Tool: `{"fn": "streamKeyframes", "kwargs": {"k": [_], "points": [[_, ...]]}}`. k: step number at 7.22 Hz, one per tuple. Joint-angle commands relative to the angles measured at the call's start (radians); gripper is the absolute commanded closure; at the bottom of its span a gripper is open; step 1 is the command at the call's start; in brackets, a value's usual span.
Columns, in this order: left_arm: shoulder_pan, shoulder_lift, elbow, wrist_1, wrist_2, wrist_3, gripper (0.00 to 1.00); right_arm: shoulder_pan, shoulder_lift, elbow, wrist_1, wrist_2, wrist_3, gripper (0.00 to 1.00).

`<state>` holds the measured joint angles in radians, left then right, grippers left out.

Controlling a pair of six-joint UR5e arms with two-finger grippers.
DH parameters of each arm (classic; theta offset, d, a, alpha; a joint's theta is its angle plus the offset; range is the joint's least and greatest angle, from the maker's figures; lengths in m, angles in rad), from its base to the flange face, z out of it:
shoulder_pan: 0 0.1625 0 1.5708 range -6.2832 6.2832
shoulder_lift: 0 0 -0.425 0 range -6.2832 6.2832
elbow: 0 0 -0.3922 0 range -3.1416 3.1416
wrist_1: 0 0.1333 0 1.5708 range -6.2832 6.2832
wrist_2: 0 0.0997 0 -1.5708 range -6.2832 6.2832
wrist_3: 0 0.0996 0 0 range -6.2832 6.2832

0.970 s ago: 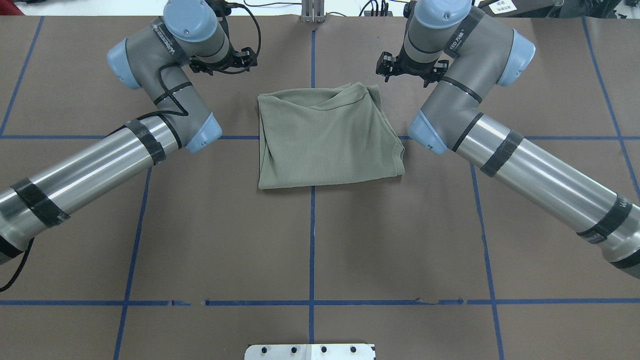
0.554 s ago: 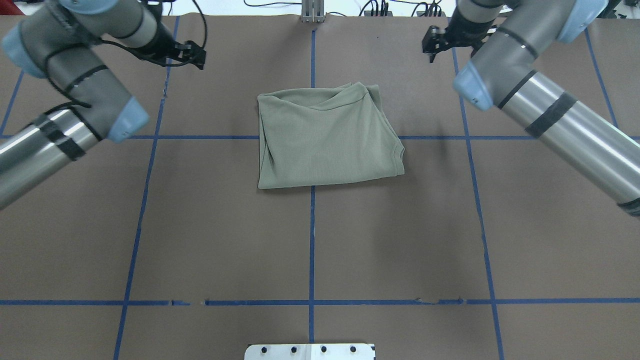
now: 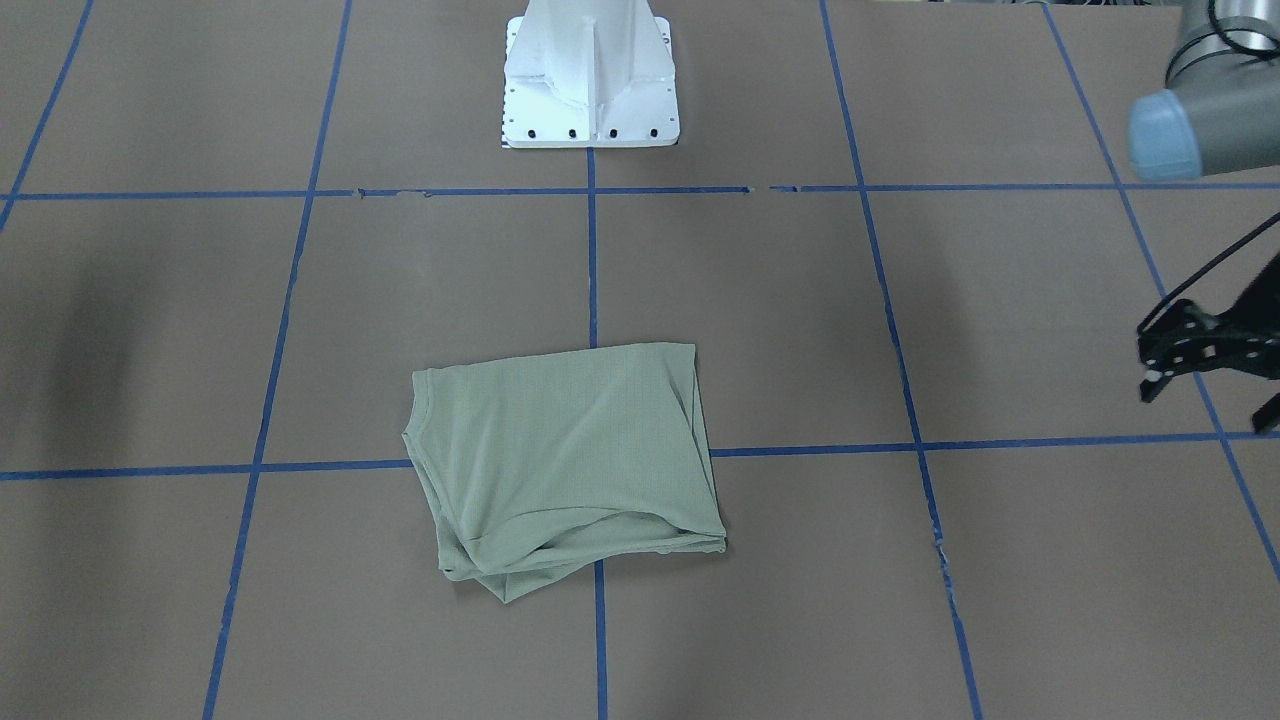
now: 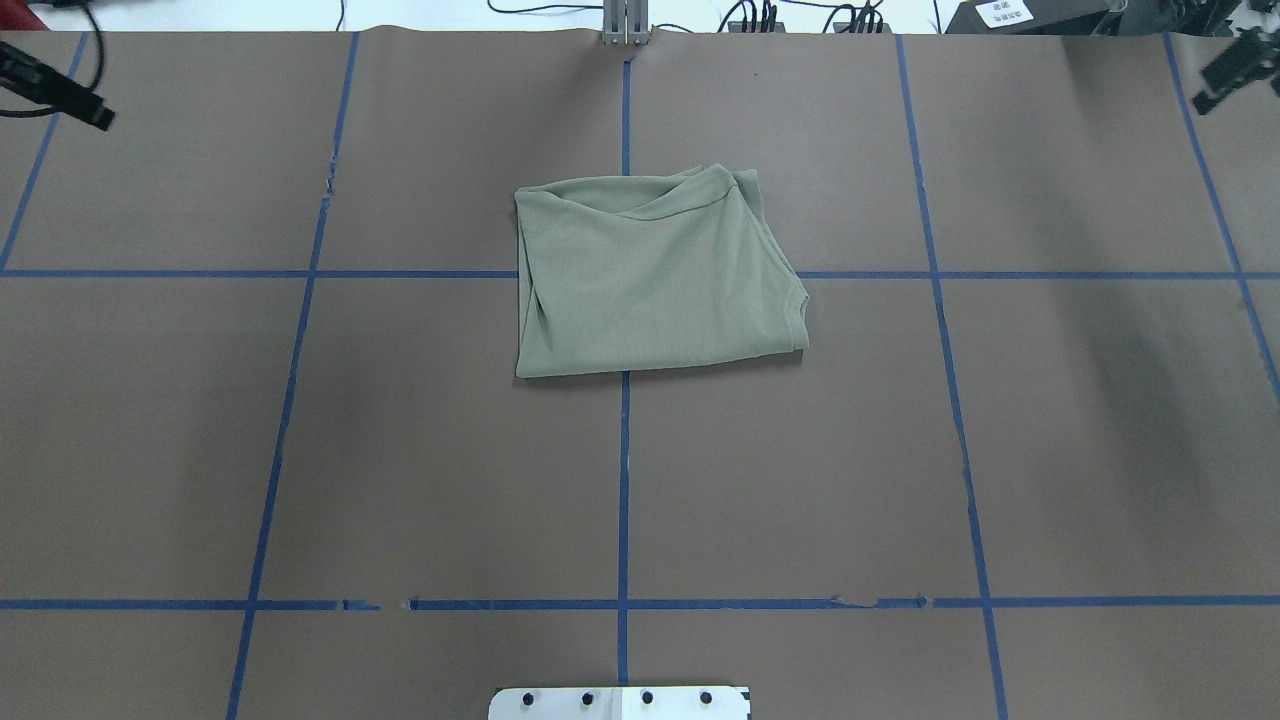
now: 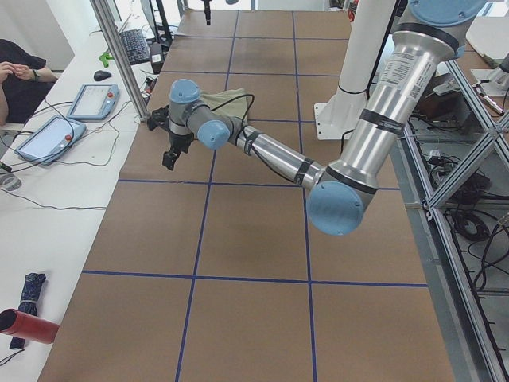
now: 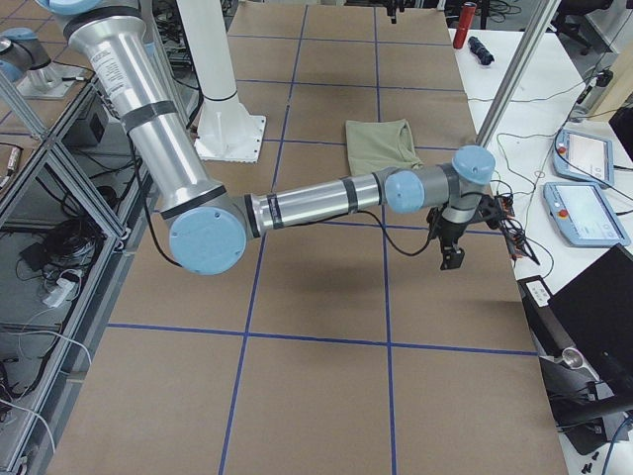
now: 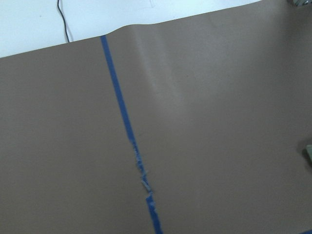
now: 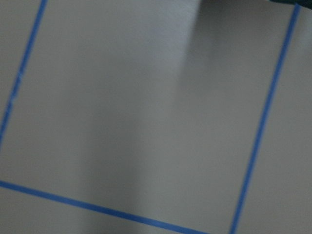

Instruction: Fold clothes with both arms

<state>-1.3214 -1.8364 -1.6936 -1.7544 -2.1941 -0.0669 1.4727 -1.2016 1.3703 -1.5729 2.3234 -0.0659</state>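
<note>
The pale sage-green knit shirt [image 4: 650, 285] is laid folded into a rough rectangle at the middle of the brown paper-covered table [image 4: 420, 460], across a crossing of the blue tape lines [image 4: 622, 480]. The black open-frame left gripper [image 3: 1208, 398] is held well apart from it, jaws spread, nothing gripped. The black right gripper [image 4: 1235, 65] is seen at the opposite far corner; it is spread wide.

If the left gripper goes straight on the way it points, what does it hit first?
Most likely the bare brown table, beside a frayed blue tape line; the left gripper points down there, well clear of the shirt.
</note>
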Motion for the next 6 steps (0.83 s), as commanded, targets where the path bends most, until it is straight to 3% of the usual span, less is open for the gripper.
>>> {"fn": "streamKeyframes", "kwargs": {"k": [1,3,6], "points": [[-0.177,0.267,-0.103,-0.012,-0.069,0.269,0.0,0.133,-0.209,0.082,0.001,0.042,-0.155,0.0],[-0.241,0.337,-0.121,0.004,-0.061,0.271,0.0,0.168,-0.234,0.118,-0.03,0.034,-0.115,0.0],[-0.278,0.396,-0.164,0.212,-0.108,0.262,0.0,0.152,-0.28,0.251,-0.095,-0.007,0.022,0.0]]}}
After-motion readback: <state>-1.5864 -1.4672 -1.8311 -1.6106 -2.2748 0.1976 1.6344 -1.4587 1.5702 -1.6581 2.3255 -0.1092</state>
